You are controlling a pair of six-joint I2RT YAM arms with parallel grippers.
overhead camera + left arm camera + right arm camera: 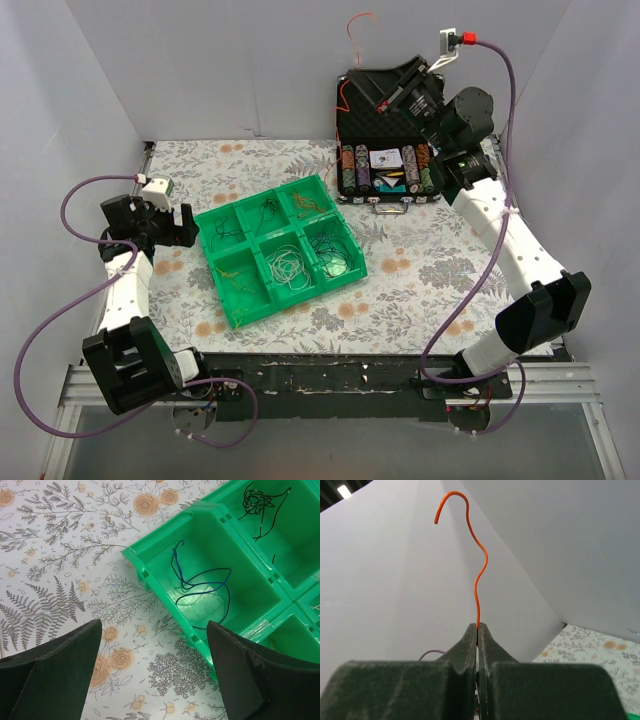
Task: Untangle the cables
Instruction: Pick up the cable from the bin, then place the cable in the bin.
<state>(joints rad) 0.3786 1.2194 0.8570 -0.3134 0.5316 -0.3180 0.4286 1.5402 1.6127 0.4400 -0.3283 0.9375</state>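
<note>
A green six-compartment tray (212, 262) sits mid-table with sorted cables: blue (200, 580), black (260, 502) and white (285, 265) wires each lie in their own compartment. My left gripper (190, 228) is open and empty, low over the tablecloth beside the tray's left corner (154, 630). My right gripper (362, 106) is raised in front of the black case. It is shut on a thin orange wire (480, 575), which rises from the fingertips (478, 626) in an S-curve to a hooked end. The same wire shows against the back wall (342, 96).
An open black case (390, 170) with rows of poker chips stands at the back right, its lid upright. White walls enclose the left, back and right sides. A floral cloth (420, 280) covers the table.
</note>
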